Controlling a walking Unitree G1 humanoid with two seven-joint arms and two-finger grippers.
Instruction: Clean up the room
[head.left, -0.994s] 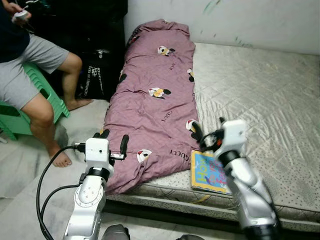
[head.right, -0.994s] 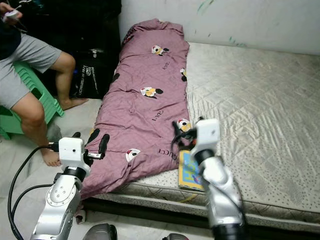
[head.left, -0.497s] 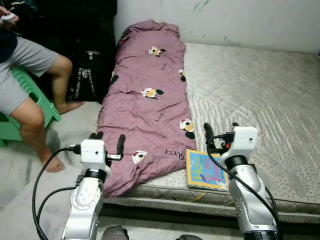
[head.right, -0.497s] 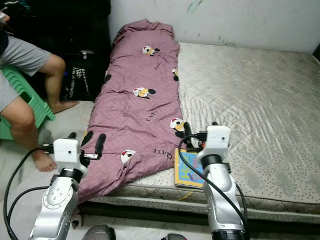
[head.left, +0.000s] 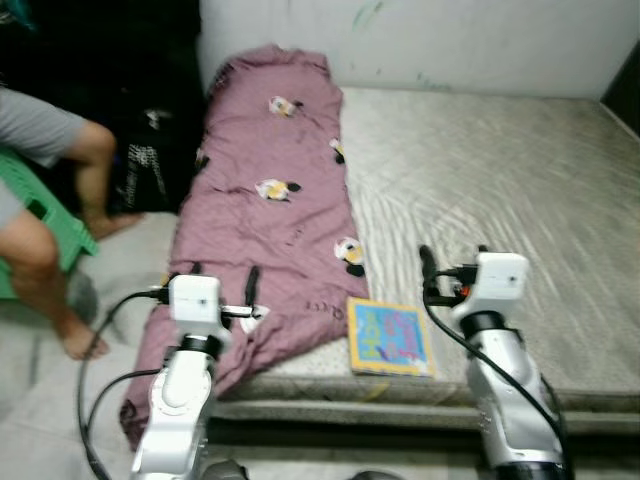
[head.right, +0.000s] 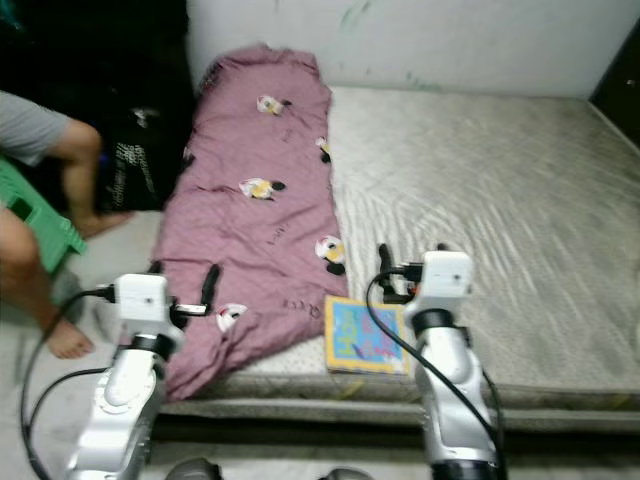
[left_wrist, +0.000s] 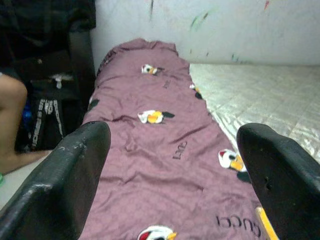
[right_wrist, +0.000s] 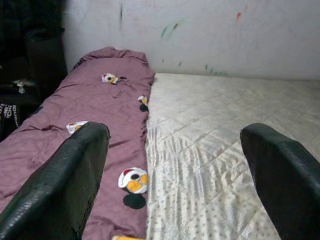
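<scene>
While both claws gape empty, purple quilt (head.left: 275, 210) lies lengthwise toward wall, book (head.left: 389, 336) beside.

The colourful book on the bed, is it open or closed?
Closed. The book lies flat on the mattress with one whole cover facing up, beside the purple blanket.

Your head views show motion blur throughout; lighting is even and moderately bright. The upper-left corner falls into deep shadow. Your wrist views are sharper, though the near fingertips (left_wrist: 65, 185) are defocused.
</scene>
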